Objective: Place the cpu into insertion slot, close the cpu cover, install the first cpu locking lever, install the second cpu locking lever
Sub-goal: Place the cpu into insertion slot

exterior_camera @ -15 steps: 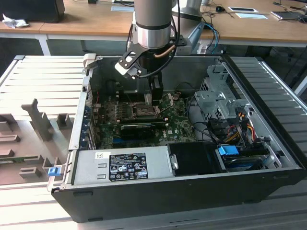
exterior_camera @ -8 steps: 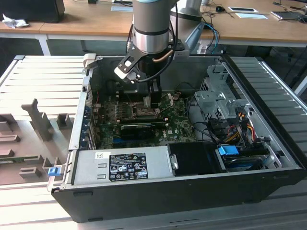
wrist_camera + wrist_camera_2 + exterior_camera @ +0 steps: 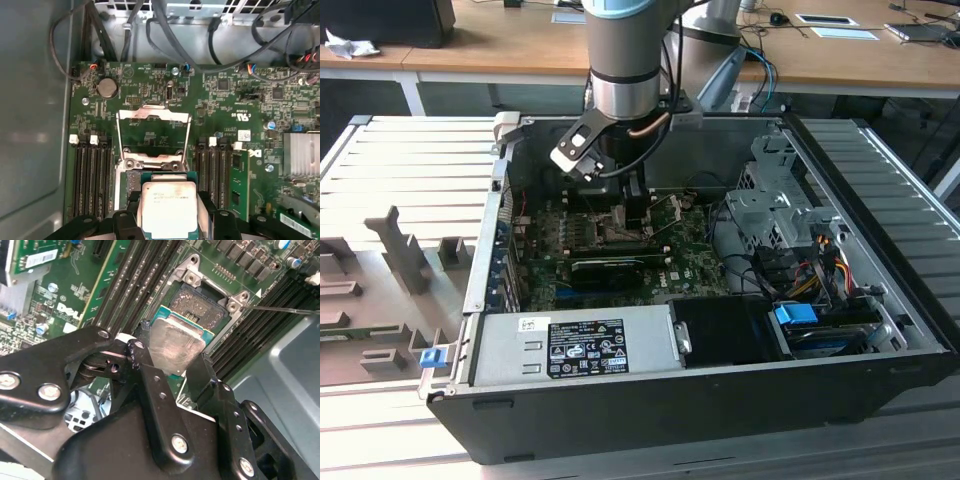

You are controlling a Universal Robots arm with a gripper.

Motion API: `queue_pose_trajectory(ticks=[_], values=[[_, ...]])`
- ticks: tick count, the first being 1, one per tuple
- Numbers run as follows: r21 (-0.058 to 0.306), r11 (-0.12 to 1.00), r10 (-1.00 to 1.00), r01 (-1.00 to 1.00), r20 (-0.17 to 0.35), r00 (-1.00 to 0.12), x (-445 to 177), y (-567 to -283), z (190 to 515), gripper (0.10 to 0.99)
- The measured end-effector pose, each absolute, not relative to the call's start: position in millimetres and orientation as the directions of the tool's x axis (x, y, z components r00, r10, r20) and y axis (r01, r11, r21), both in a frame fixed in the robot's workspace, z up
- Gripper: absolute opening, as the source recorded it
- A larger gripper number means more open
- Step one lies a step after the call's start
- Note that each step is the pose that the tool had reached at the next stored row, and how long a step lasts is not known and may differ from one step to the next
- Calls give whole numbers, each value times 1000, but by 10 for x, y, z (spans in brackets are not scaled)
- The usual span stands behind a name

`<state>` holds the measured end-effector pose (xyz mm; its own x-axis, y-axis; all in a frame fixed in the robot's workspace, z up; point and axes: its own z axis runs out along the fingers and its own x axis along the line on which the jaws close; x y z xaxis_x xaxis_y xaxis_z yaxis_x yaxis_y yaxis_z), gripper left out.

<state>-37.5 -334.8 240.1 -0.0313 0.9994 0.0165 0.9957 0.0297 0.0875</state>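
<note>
On a ribbed grey tabletop [image 3: 410, 170], an open computer case [image 3: 720, 410] lies on its side across the middle of the exterior view, and we see the robot arm [image 3: 625, 60] reaching down into it from the upper centre of the frame. Beneath the arm lies the green motherboard [image 3: 690, 265]. In the first wrist view the cpu cover [image 3: 152, 116] stands swung open. In the second wrist view the black pincer [image 3: 170, 352] is clamped on the cpu [image 3: 172, 345], a finger on each of two opposite edges, silvery top upward, over one edge of the bare socket [image 3: 200, 305]; whether chip and socket touch, we cannot tell.
</note>
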Motion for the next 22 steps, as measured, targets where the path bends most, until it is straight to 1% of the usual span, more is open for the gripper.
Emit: queue_pose_trajectory(ticks=[6, 13, 22], values=[[87, 28, 999, 996, 16, -29, -398, -3322, 2326, 529], [87, 28, 999, 996, 16, -30, -399, -3320, 2311, 529], [87, 62, 998, 994, 16, -64, -402, -3312, 2283, 529]])
